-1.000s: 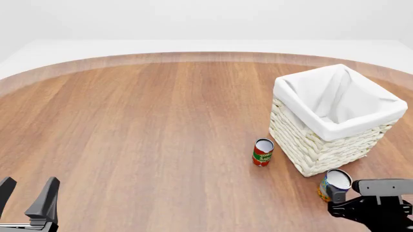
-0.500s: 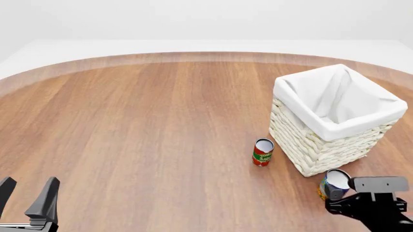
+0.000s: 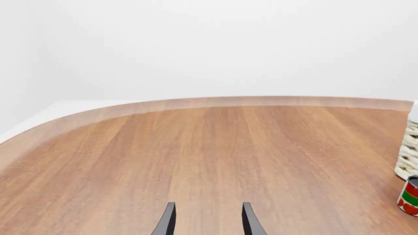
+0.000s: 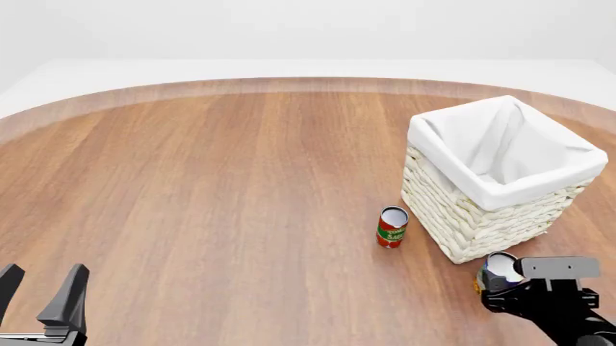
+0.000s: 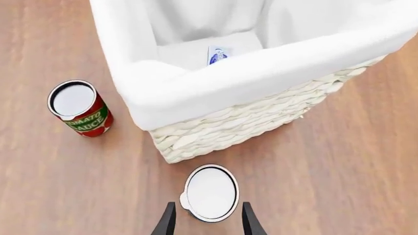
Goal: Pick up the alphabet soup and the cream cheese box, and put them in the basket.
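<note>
The alphabet soup [image 5: 210, 192] stands upright just in front of the basket [image 5: 216, 129], its pale top facing the right wrist camera. My right gripper [image 5: 207, 223] hovers over it, open, one finger on each side of the can. In the front view the right gripper [image 4: 500, 282] covers most of the alphabet soup [image 4: 494, 268], right beside the basket [image 4: 481, 227]. The cream cheese box [image 5: 218, 55] lies on the cloth inside the basket. At the near left, far from everything, my left gripper [image 4: 40, 288] is open and holds nothing; its fingers [image 3: 166, 223] point across bare wood.
A slim red-and-green can [image 4: 392, 227] stands upright left of the basket's near corner, also seen as the red can [image 5: 81, 108] and red can [image 3: 409, 196]. The table's curved far edge [image 4: 308, 83] runs behind the basket.
My right gripper has moved forward over the alphabet soup, now hiding more of it in the front view. The left arm, the cans and the basket have stayed put.
</note>
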`<state>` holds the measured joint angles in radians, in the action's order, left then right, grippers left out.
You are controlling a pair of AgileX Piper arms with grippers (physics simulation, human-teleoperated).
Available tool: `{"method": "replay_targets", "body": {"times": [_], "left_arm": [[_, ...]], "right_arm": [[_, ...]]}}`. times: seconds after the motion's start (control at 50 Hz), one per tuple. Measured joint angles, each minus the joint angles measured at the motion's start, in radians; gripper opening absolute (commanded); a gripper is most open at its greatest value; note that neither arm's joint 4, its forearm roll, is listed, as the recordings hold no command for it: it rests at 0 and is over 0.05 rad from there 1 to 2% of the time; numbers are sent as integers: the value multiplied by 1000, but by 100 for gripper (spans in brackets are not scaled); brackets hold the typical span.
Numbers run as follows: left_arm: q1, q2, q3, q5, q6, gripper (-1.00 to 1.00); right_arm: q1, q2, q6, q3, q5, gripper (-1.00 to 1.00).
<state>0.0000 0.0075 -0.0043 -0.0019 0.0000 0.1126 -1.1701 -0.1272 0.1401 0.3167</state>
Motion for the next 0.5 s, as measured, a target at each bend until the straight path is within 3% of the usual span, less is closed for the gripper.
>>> {"method": "replay_targets", "body": {"times": [0.5], "left_arm": [[0,0,0,0,0,100]], "right_arm": [[3,-166,-1,-3,144,100]]}}
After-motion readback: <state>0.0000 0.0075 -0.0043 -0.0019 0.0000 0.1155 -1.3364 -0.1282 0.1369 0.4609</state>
